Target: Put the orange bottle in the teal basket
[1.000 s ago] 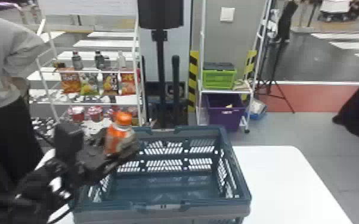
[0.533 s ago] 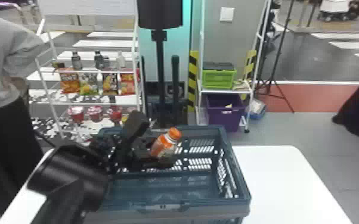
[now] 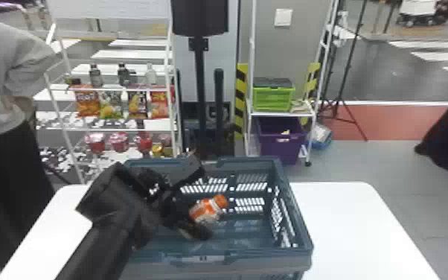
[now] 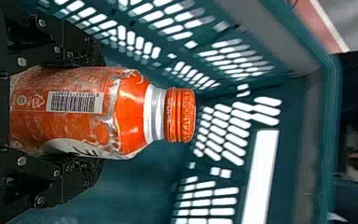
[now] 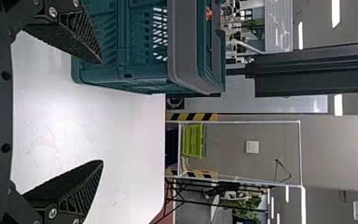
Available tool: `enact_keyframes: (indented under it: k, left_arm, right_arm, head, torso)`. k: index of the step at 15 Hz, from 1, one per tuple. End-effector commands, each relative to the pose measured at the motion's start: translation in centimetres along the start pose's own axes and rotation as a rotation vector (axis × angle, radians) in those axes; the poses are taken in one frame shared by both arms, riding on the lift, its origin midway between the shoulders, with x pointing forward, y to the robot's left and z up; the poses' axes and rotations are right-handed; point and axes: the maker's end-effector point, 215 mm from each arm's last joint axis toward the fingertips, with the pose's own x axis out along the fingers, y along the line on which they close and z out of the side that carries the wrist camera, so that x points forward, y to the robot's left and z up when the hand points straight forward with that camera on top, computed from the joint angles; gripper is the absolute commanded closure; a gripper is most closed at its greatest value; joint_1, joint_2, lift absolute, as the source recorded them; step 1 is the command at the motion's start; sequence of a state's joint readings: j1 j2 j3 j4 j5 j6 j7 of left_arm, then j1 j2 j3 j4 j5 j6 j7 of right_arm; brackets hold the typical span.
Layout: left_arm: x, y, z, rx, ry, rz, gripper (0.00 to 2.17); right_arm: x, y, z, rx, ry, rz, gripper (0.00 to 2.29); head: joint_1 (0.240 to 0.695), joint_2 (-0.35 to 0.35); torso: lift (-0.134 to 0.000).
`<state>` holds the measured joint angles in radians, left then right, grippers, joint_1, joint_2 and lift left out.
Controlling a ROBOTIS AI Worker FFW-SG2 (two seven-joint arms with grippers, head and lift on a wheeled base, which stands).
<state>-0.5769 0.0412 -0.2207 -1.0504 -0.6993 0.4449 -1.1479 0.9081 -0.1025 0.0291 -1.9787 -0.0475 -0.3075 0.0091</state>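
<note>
Orange-capped bottle (image 3: 208, 210) pinched by its body in the left gripper (image 3: 197, 216), as seen in the head view, within the opening of the teal basket (image 3: 299, 223). Whether its floor is touched cannot be told. Left arm (image 3: 104, 231) brought in from the bottom edge, slanted up over the basket's left side, then bent at the black wrist so that the hand is aimed right and down into the basket. Bottle tilted, cap to the right and a little raised.

Left wrist view: bottle clasped between the two black fingers, one on either side, with shoulder, white neck ring and ribbed orange cap (image 4: 181, 115) left exposed past the fingertips; slotted basket walls seen beyond.

Right gripper (image 5: 101, 112): fingers spread wide, textured pads (image 5: 67, 44) turned toward each other, white table (image 5: 121, 130) seen between and beyond; basket seen past one finger
</note>
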Motion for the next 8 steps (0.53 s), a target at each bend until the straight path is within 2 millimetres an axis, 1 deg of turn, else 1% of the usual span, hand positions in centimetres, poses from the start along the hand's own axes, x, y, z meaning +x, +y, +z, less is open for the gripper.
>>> enact_keyframes:
  k: [1, 2, 4, 7, 8]
  left_arm:
    - [0.6, 0.0, -2.1, 0.011, 0.088, -0.019, 0.59]
    - [0.9, 0.0, -2.8, 0.025, 0.131, -0.018, 0.59]
    - [1.5, -0.6, -4.1, 0.047, 0.186, -0.035, 0.59]
    - [2.2, -1.5, -5.3, 0.079, 0.239, -0.059, 0.58]
    - [2.2, -1.5, -5.5, 0.081, 0.247, -0.057, 0.58]
  right_arm:
    - [0.0, 0.0, 0.0, -0.002, 0.000, 0.001, 0.13]
    - [0.0, 0.1, 0.0, 0.001, 0.000, 0.001, 0.13]
    - [-0.1, 0.2, 0.1, -0.002, 0.000, 0.002, 0.13]
    - [-0.3, 0.4, 0.2, 0.000, 0.000, 0.002, 0.13]
    - [-0.3, 0.5, 0.1, -0.002, 0.002, 0.004, 0.13]
  head:
    - [0.499, 0.000]
    - [0.499, 0.000]
    - [0.499, 0.000]
    - [0.499, 0.000]
    - [0.499, 0.000]
  torso:
    - [0.000]
    - [0.000]
    - [0.000]
    - [0.000]
    - [0.000]
